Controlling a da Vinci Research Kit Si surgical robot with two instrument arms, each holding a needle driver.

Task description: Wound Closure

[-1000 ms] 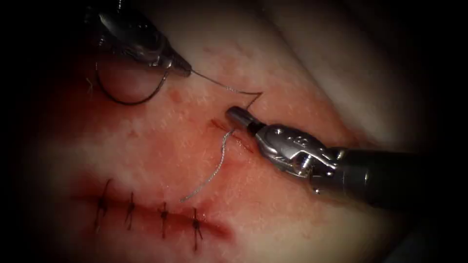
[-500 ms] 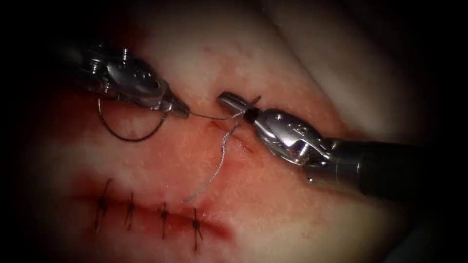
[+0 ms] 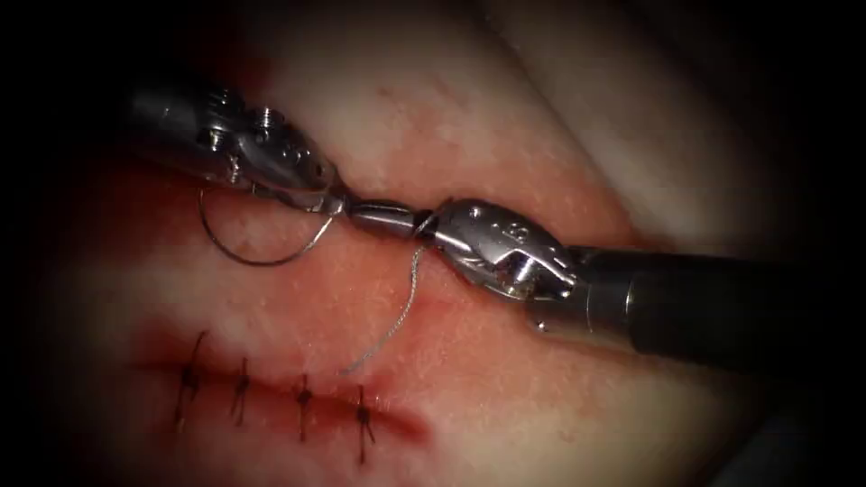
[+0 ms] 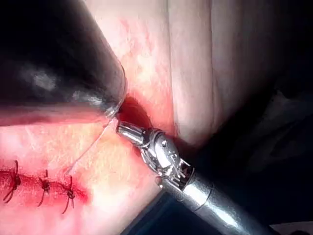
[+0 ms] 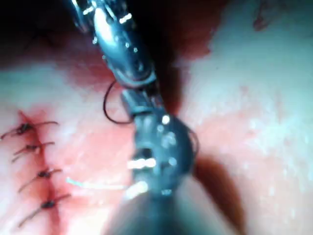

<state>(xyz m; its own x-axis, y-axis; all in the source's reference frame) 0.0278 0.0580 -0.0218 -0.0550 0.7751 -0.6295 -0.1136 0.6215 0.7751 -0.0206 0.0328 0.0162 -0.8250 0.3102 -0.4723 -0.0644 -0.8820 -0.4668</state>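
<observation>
Endoscope view: your left tool (image 3: 336, 204) holds the needle (image 3: 257, 257) just behind its tip; your right tool (image 3: 390, 219), closed, carries thread (image 3: 408, 293) wrapped around it, so you are knot-tying.

Curved needle (image 3: 257, 255): dark thin arc, held near one end at the left tool, clear of the tissue (image 3: 505, 397). Pale thread (image 3: 401, 316) trails down to the stitched cut (image 3: 298, 397).

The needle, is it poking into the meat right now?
No, the needle hangs as a free curve under the left tool, clear above the tissue.
</observation>
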